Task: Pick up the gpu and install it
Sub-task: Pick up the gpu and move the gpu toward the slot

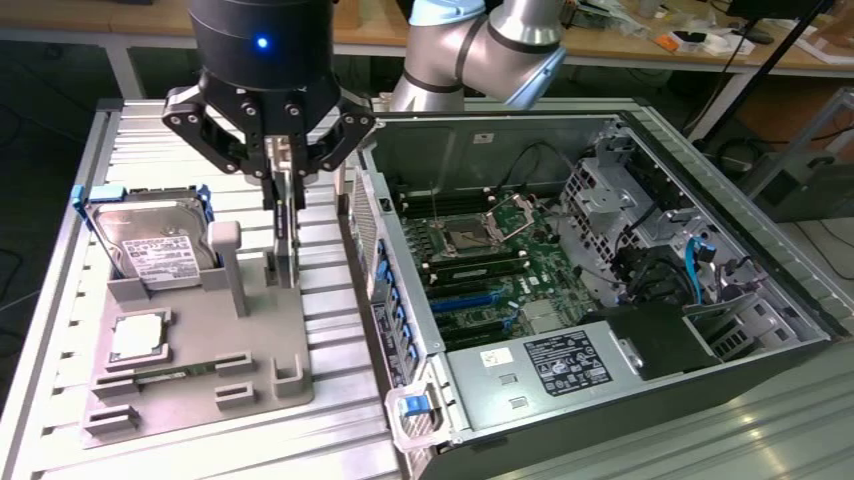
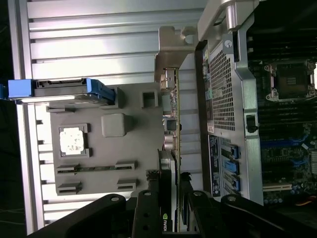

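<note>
Black claw [image 1: 282,180], half-closed, clamps the upright gpu [image 1: 284,250] by its faces; gpu over grey tray [image 1: 200,345].

NVIDIA, green logo — on gpu [image 2: 166,166]; rest illegible.

One gpu [image 1: 283,225] [image 2: 174,144]. One hard drive [image 1: 154,245] [image 2: 64,89]. One CPU chip [image 1: 140,338] [image 2: 73,141]. One grey tray [image 1: 200,395] [image 2: 136,148] for all three. One PC case [image 1: 801,290] [image 2: 223,89], with one motherboard [image 1: 501,265], one CPU socket [image 1: 470,235] [image 2: 292,79] and one labelled power supply [image 1: 561,365]. One arm [image 1: 481,50]. One end effector [image 1: 283,195] [image 2: 173,179], two fingers [image 1: 276,170]. One ribbed worktop [image 1: 350,420] [image 2: 99,29].
</note>
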`<state>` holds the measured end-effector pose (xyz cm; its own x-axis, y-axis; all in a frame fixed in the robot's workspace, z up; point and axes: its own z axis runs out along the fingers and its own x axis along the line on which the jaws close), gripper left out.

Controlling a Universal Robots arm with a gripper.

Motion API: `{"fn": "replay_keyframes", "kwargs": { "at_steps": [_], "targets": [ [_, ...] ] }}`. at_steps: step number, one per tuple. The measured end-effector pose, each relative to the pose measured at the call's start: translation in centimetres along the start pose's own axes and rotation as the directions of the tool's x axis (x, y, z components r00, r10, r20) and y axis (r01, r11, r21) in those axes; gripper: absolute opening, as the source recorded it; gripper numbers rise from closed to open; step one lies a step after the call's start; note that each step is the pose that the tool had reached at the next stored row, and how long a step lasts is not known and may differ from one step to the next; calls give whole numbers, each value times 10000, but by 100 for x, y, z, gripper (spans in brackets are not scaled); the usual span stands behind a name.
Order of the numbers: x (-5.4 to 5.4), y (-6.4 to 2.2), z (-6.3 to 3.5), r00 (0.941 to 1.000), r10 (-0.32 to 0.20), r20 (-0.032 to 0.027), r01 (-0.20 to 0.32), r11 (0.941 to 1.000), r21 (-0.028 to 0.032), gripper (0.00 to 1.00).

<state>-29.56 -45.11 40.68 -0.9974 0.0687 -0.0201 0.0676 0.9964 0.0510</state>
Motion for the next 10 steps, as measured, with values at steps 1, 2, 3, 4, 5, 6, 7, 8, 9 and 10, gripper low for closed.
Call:
{"fn": "replay_keyframes", "kwargs": {
  "at_steps": [1, 2, 3, 4, 5, 6, 7, 8, 9, 10],
  "targets": [
    [-13, 1, 0, 10000, 0, 0, 0, 10000, 0, 27],
    [-28, 2, 1, 10000, 1, 1, -1, 10000, 0, 27],
    [-42, 3, 1, 10000, 1, 0, -1, 10000, 0, 27],
    [-56, 4, 1, 10000, 0, 0, 0, 10000, 0, 27],
    [-73, 5, 2, 10000, 1, 0, -1, 10000, 0, 27],
    [-87, 6, 2, 10000, 0, 0, 0, 10000, 0, 27],
    [-116, 8, 3, 10000, 0, 0, 0, 10000, 0, 27],
    [-132, 9, 3, 10000, 0, 0, 0, 10000, 0, 27],
    [-147, 10, 3, 10000, 0, -1, 0, 10000, 1, 27],
    [-162, 11, 4, 10000, -1, 0, 1, 10000, 0, 27]
  ]
}}
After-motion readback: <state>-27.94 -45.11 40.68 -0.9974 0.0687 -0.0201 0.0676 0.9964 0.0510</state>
